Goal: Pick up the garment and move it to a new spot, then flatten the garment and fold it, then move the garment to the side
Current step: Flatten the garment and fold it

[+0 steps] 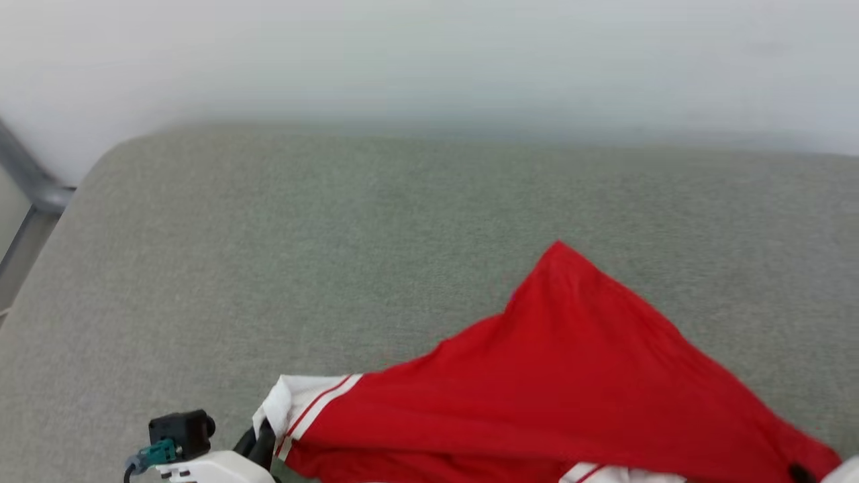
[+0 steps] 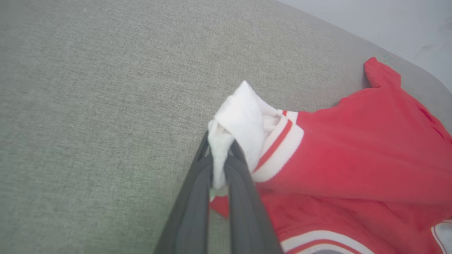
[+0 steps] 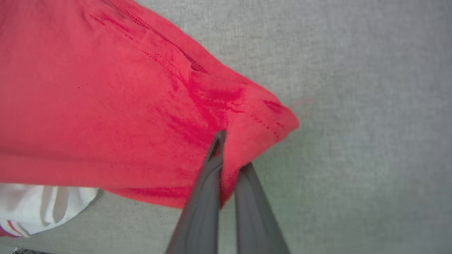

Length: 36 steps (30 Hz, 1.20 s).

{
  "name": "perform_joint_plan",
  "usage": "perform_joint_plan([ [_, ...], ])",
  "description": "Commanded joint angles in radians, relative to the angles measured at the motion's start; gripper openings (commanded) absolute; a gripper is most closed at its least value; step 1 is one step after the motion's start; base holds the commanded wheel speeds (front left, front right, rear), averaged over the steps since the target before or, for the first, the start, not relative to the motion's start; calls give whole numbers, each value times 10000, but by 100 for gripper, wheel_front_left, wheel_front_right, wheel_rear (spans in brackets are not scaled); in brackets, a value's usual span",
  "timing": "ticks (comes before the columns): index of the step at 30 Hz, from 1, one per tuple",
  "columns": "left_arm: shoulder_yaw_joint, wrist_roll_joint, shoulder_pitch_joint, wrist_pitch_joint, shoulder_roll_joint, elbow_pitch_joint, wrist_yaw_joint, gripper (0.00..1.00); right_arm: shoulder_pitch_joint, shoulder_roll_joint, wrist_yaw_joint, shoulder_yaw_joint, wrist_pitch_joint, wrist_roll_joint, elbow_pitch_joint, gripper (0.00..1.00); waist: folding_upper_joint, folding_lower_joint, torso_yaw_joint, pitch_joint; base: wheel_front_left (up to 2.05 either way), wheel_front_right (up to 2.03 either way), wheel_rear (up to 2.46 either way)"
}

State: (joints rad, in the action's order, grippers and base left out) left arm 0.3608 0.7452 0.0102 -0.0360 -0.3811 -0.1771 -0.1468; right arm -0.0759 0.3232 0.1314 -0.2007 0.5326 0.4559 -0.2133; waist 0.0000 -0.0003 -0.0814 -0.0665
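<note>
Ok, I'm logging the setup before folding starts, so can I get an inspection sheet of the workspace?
Surface: grey-green fabric cushion with a rounded far-left corner.
Job's things: garment, red with a white part and striped trim, bunched, one red corner peaking towards the far side.
Clutter: nothing seen.
Grippers: left gripper shut on the garment's white part; right gripper shut on a red corner of the garment.
Cables: short cable with a teal plug at the left wrist.
Surroundings: pale wall behind; grey metal bar at far left.
</note>
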Motion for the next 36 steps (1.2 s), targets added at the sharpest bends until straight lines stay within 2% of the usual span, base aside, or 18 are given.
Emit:
perform_joint_plan([
  [1, -4, 61, 163, 41, -76, 33, -62, 0, -402, -239, -15, -212, -16, -118, 213, 0, 0, 3, 394, 383, 0, 0, 0],
  [6, 9, 141, 458, 196, -121, 120, -178, 0, -1707, -1617, -15, -689, 73, -371, 830, 0, 0, 3, 760, 570, 0, 0, 0],
  [9, 10, 167, 537, 260, -176, 181, -216, 0, -1898, -2052, -15, -729, -211, -449, 925, 0, 0, 3, 927, 580, 0, 0, 0],
  [10, 30, 167, 541, 305, -198, 189, -204, 0, -1864, -2160, -15, -708, -432, -401, 935, 11, 0, 3, 957, 571, 0, 0, 0],
  [11, 41, 169, 530, 327, -214, 197, -206, 0, -1788, -2206, -15, -727, -782, -450, 988, 44, 0, 3, 973, 562, 0, 0, 0],
  [12, 43, 170, 512, 339, -228, 212, -198, 0, -1684, -2235, -15, -775, -1127, -439, 1041, 100, 0, 3, 985, 546, 0, 0, 0],
  [20, 121, 61, 128, 382, -217, 237, -175, 0, -602, -1571, -12, -860, -4009, -640, 1281, 100, 0, 3, 855, 286, 0, 0, 0],
  [25, 256, -43, -182, 359, -130, 271, -143, 0, 703, -843, -12, -198, -4476, -611, 738, 100, 0, 3, 630, 79, 0, 0, 0],
  [29, 413, -166, -471, 383, -34, 371, -112, 0, 1885, -34, -12, 900, -3611, -145, 72, 100, 0, 3, 314, -174, 0, 0, 0],
  [36, 770, -478, -1341, 347, 295, 542, -34, 0, 4051, 1482, -12, 2927, -310, 1314, -373, 100, 0, 3, -443, -1023, 0, 0, 0],
])
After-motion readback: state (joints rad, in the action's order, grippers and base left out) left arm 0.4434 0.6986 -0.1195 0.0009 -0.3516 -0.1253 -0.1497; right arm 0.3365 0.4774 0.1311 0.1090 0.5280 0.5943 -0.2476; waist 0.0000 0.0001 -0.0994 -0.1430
